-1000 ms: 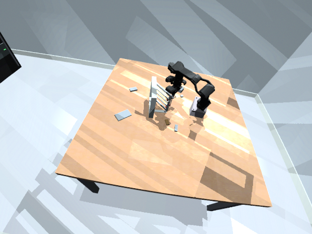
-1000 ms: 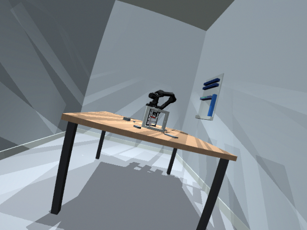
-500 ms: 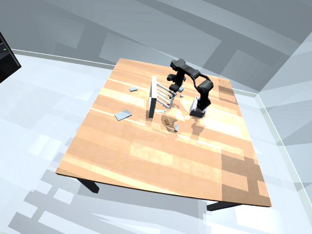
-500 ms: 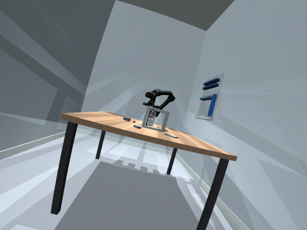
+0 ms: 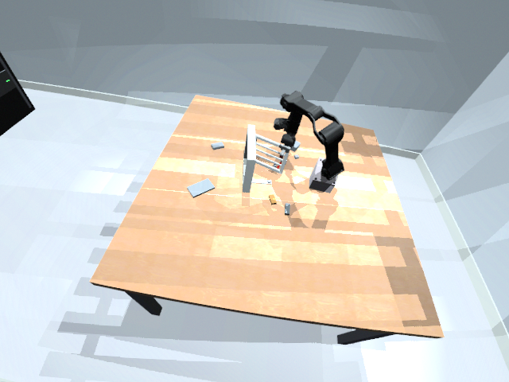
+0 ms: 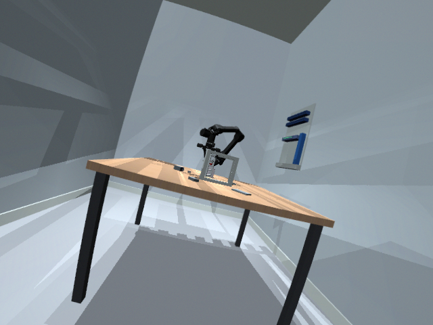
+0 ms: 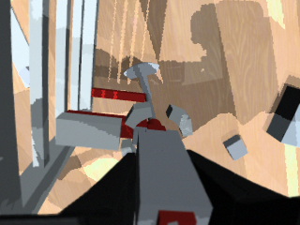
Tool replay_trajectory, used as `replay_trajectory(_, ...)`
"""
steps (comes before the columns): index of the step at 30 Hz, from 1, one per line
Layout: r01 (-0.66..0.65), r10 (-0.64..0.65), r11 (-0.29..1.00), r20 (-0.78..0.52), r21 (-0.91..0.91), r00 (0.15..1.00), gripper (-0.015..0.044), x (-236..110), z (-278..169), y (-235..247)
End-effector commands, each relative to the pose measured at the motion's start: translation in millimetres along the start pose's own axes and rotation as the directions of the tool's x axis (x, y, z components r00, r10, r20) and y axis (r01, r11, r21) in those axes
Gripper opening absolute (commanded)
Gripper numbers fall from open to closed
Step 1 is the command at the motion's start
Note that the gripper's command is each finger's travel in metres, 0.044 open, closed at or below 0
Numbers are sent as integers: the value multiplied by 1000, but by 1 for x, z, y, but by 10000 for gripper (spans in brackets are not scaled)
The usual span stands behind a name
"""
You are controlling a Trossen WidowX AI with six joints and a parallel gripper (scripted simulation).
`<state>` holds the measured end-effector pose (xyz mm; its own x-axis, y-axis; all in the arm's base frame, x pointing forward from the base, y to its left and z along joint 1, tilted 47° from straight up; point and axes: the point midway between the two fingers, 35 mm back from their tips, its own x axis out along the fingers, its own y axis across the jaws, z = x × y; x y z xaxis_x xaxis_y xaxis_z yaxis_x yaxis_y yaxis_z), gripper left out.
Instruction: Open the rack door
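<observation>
Black fingers (image 5: 289,142) (image 6: 206,152) are clamped around the door's grey upright handle (image 7: 169,178). White-barred, the door (image 5: 284,162) (image 6: 210,168) (image 7: 39,84) stands swung out from its pale frame (image 5: 250,157) (image 6: 233,171) — clearly open, though I cannot tell the exact angle. Seen from above, the frame stands on the wooden surface (image 5: 246,247) (image 6: 195,189), left of the arm's base (image 5: 321,185). An orange block (image 5: 272,200) lies near the frame, a flat grey plate (image 5: 200,188) (image 6: 241,191) to its left.
</observation>
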<state>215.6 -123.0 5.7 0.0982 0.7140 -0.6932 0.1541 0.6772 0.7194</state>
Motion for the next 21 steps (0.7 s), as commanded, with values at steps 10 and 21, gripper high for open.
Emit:
replay_trajectory(10,6,-6,973,0,-232,1000,13,-1,10,-33)
replay_trajectory(21,8,-8,917,1,-399,1000,13,-1,23,-57)
